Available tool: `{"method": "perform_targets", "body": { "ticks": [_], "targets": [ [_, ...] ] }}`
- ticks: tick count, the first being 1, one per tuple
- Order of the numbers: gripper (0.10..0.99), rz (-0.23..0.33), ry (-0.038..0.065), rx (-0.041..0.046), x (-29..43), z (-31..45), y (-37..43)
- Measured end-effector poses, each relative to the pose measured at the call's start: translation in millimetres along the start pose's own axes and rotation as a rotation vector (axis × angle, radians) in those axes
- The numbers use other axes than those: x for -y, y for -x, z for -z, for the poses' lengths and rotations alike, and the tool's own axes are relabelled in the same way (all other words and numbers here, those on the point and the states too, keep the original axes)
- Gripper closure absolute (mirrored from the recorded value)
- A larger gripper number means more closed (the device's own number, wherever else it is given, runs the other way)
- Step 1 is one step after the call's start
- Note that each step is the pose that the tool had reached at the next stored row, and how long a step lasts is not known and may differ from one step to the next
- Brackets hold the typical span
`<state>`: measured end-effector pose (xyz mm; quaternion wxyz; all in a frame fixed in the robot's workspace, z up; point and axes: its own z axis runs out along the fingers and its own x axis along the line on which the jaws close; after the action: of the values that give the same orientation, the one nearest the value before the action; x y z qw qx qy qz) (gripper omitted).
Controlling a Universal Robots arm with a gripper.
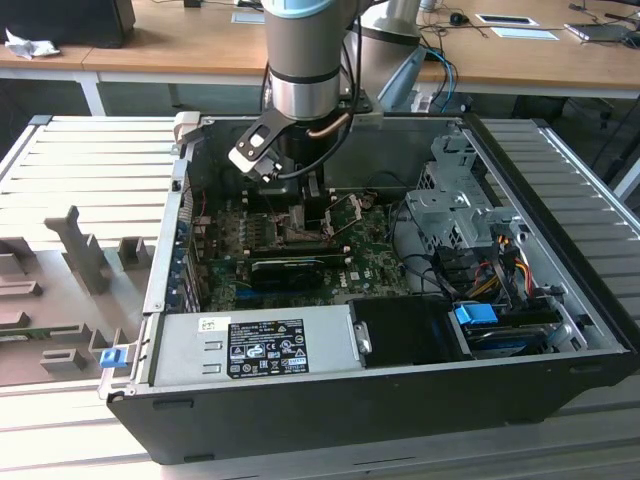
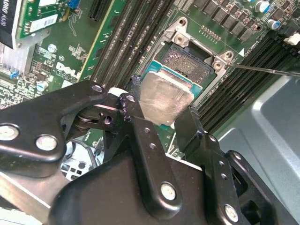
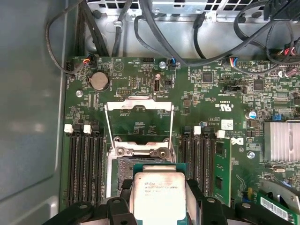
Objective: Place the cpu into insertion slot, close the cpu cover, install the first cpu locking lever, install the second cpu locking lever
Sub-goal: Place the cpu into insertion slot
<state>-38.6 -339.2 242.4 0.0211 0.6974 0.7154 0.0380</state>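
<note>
Our gripper [image 2: 160, 108] clenched the cpu [image 3: 159, 194] just over the insertion slot [image 2: 190, 63]. We judged seating, the open cpu cover [image 3: 139, 105] and locking levers [image 2: 262, 69] all undone.

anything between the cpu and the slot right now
Nothing. In the second wrist view the cpu, held by the gripper, hangs at the slot with no part between. The cover stands open in the first wrist view.

Silvery-grey cpu [image 2: 164, 101] with green edging; black gripper [image 2: 161, 111]; green motherboard [image 3: 211, 96]; dark insertion slot [image 2: 187, 62], silvery rim.
</note>
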Motion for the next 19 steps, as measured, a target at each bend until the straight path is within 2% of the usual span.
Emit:
{"method": "perform_targets", "body": {
  "ticks": [7, 19],
  "targets": [
    [0.557, -0.001, 0.0, 0.0001, 0.2, -3.7, -4.2],
    [0.557, -0.001, 0.0, 0.0003, 0.5, -7.8, -5.4]
  ]
}}
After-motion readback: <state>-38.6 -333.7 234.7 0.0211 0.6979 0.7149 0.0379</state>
